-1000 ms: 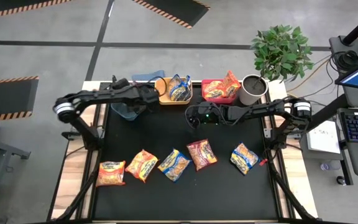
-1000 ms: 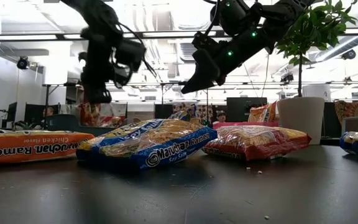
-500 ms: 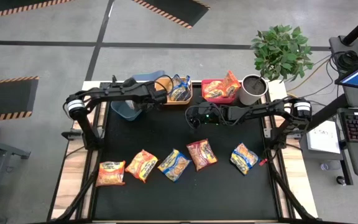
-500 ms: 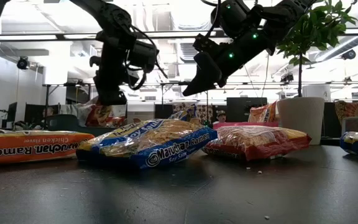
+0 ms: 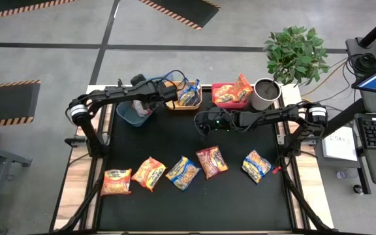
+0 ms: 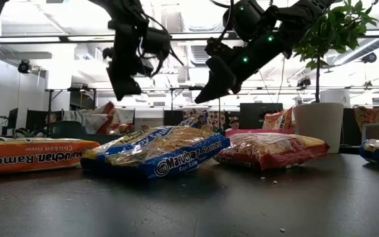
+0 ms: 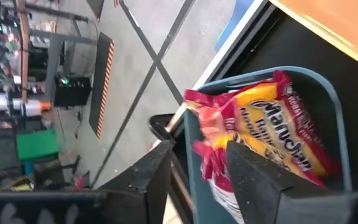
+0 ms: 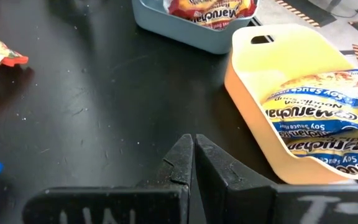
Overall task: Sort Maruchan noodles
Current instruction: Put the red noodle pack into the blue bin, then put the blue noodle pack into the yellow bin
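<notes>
Lifted left gripper point(image 5: 168, 91) now hovers over blue bin, five packets point(image 5: 183, 172) at the table's front.

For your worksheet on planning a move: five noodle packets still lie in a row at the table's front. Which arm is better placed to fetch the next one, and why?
Probably the right. The right gripper hovers shut and empty over the mat's middle, nearer the front row, such as the red packet. The left gripper, open, is up by the blue bin.
</notes>
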`<state>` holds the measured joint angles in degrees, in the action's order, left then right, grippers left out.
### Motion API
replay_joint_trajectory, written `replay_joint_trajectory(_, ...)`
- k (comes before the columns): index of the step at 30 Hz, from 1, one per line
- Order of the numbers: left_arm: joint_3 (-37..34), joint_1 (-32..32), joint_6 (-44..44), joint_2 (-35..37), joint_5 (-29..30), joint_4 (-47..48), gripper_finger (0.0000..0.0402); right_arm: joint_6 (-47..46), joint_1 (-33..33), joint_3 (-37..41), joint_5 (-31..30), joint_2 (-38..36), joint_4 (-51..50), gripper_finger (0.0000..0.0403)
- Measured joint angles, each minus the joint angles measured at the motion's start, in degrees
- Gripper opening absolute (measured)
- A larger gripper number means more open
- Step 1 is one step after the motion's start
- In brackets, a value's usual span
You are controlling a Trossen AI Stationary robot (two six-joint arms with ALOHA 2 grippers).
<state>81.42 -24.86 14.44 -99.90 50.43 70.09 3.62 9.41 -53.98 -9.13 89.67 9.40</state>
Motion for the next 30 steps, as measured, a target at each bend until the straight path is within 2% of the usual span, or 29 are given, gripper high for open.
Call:
replay_joint_trajectory(2, 1.5, 0.0, -3.0, 0.9, -0.8, 1.4, 0.0149, 0.0, 0.0, 0.0, 0.0, 0.0, -0.5, 0.0009)
replay_joint_trajectory(4, 2.1, 0.0, -7.6, 2.6, -5.8, 1.9, 0.0154, -0.1, 0.0, 0.0, 0.0, 0.0, -0.9, 0.0009)
replay_joint_trajectory(6, 2.0, 0.0, -13.7, 4.9, -14.7, 1.7, 0.0156, -0.2, 0.0, 0.0, 0.0, 0.0, -1.4, 0.0009)
replay_joint_trajectory(10, -1.5, 0.1, -24.5, 11.4, -37.3, 0.2, 0.0150, -0.4, 0.0, 0.0, 0.0, 0.0, -2.3, 0.0009)
replay_joint_trajectory(12, -4.9, 0.1, -26.0, 15.0, -42.3, -2.5, 0.0140, -0.8, 0.0, 0.0, 0.0, 0.0, -2.4, 0.0009)
replay_joint_trajectory(14, -8.2, 0.1, -24.7, 18.4, -41.7, -3.8, 0.0126, -0.8, 0.0, 0.1, 0.0, 0.0, -2.3, 0.0009)
replay_joint_trajectory(20, -15.9, -0.2, -15.9, 25.8, -33.3, -1.8, 0.0080, -1.2, 0.0, 0.4, 0.0, 0.0, -2.4, 0.0009)
replay_joint_trajectory(25, -19.2, 0.1, -9.5, 28.0, -33.0, -5.8, 0.0046, -1.1, 0.0, 0.4, 0.0, 0.0, -1.8, 0.0009)
replay_joint_trajectory(30, -21.8, 2.2, -11.2, 29.1, -33.4, -13.2, 0.0023, -2.5, 0.0, 0.4, 0.1, 0.0, -1.9, 0.0009)
